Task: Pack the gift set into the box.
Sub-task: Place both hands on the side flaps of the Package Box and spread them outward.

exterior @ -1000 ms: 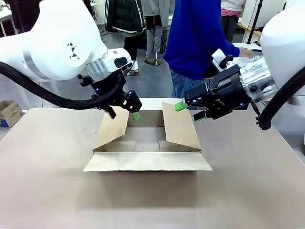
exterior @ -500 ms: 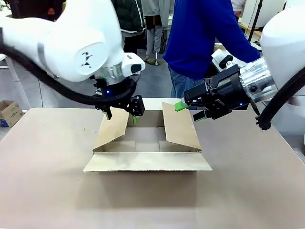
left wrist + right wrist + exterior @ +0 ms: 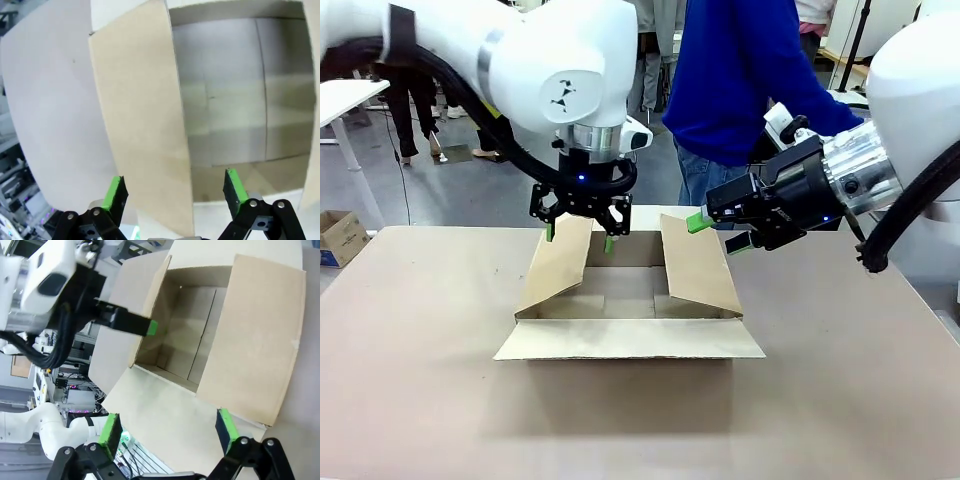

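From where I stood, the box (image 3: 620, 338) sat in the middle of the table (image 3: 420, 400). Its near flap lay flat towards the robot, and both side flaps stood up, leaning inward over the opening. Inside I saw bare cardboard, so I judged that the gift set had not gone in.

The left gripper (image 3: 579, 240) hung point-down over the top edge of the left flap (image 3: 555, 278). Its fingers were spread, one green pad on either side of the board, and neither pad pressed on it. The right gripper (image 3: 716, 233) reached in sideways by the upper far corner of the right flap (image 3: 702, 268). Its fingers were also apart and gripped nothing. A person (image 3: 735, 80) in blue stood close behind the far edge.

The step looked to me like getting the side flaps out of the way.

- **Left gripper:** it wanted to come down a little more so the pads overlapped the board well below its rim. Then it could close gently and swing the flap outward about its crease, rather than dragging it.
- **Force:** corrugated board creases and tears if twisted, and a light carton slides easily. The pull had to be slow and in line with the fold.
- **Right gripper:** doing the same on its own side would balance the box.
- **Opening:** both wrists were best kept off the middle, so the opening was free for loading.
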`<state>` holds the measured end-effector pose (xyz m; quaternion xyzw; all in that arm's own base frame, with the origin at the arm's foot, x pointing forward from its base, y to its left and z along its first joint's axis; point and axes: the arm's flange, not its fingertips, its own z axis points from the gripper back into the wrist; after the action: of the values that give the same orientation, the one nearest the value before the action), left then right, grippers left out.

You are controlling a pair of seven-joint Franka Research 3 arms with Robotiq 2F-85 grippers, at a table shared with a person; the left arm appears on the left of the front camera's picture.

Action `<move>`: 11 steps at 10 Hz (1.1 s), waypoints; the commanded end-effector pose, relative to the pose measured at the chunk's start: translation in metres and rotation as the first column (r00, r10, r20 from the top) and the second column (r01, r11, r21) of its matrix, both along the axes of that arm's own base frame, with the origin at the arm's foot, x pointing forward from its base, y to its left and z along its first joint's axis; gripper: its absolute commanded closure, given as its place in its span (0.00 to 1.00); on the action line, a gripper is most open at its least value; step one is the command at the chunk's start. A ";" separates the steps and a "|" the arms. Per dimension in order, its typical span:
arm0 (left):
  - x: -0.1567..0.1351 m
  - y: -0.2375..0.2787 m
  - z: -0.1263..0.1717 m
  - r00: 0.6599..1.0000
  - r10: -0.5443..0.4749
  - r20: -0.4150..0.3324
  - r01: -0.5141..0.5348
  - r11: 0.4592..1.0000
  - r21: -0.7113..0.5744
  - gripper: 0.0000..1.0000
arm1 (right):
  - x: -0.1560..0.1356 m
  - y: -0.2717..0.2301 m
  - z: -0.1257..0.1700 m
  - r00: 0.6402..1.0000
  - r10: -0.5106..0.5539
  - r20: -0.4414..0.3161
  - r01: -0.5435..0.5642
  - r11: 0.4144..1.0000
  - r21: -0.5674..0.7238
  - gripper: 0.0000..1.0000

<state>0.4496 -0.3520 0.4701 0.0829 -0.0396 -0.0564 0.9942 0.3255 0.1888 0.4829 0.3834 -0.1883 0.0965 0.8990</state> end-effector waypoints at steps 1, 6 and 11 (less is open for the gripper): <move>0.016 -0.014 -0.015 0.995 0.095 0.024 -0.096 0.995 0.007 0.00 | -0.003 0.000 -0.001 1.000 -0.020 -0.007 0.020 1.000 -0.001 0.00; 0.025 0.000 -0.038 0.978 0.195 0.070 -0.202 0.973 0.111 0.00 | -0.003 0.000 -0.001 1.000 -0.020 -0.007 0.020 1.000 -0.001 0.00; 0.022 0.004 -0.035 0.977 0.190 0.099 -0.201 0.972 0.124 0.00 | -0.003 0.000 -0.001 1.000 -0.020 -0.007 0.020 1.000 -0.001 0.00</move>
<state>0.4752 -0.3538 0.4312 0.1363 -0.0527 0.0308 0.9888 0.3255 0.1888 0.4829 0.3834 -0.1884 0.0964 0.8990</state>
